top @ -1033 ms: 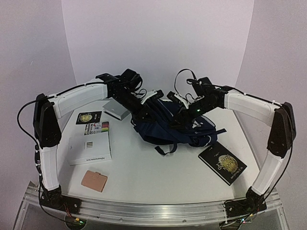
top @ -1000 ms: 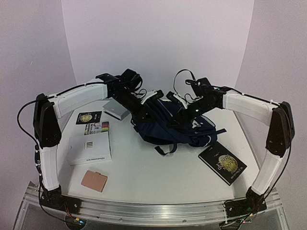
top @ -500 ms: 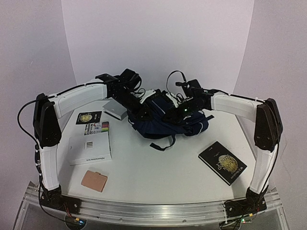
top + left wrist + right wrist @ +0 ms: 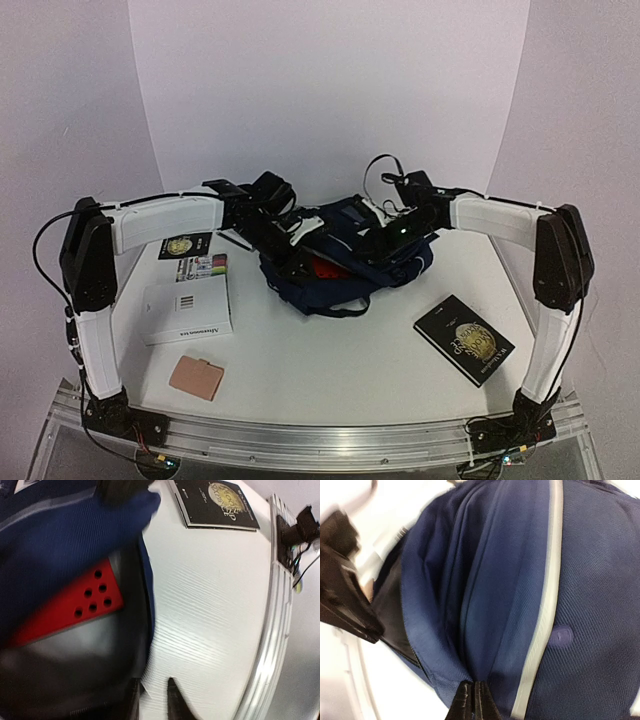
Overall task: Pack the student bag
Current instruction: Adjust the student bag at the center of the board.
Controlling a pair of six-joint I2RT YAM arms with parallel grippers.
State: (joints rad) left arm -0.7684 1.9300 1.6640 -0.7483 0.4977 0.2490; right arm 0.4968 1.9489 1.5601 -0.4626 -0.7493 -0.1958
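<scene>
Student bag [image 4: 345, 285] first: it lies slumped towards the back of the worktop [image 4: 330, 370], roughly in the middle, with both my arms reaching into it from either side. Its mouth faces the front left and gapes a little.

Waiting outside it are a white book [image 4: 187, 308] at the left, a black book [image 4: 463, 340] with a gold emblem at the right, and a tan wallet [image 4: 195, 378] near the front edge. All three lie well apart from the bag. Inside the mouth I can see a red thing [image 4: 65, 605] with small holes. What it is, I cannot tell.

My right pincer [image 4: 472, 700] is clenched. Folds of navy cloth run together at its tips, beside the pale stripe [image 4: 545, 605], so I judge it has a pinch of the bag. My left pincer [image 4: 152, 705] stands slightly parted at the bag's lower rim. Bare worktop shows between its tips, so it holds nothing.

I take the step in hand to be spreading the mouth wide enough for the books. To do it well, I should keep the right pinch firm and lift up and away. The left should close on the rim alone, not on the lining or the red thing. Pulling gently against each other should stop the bag sliding.
</scene>
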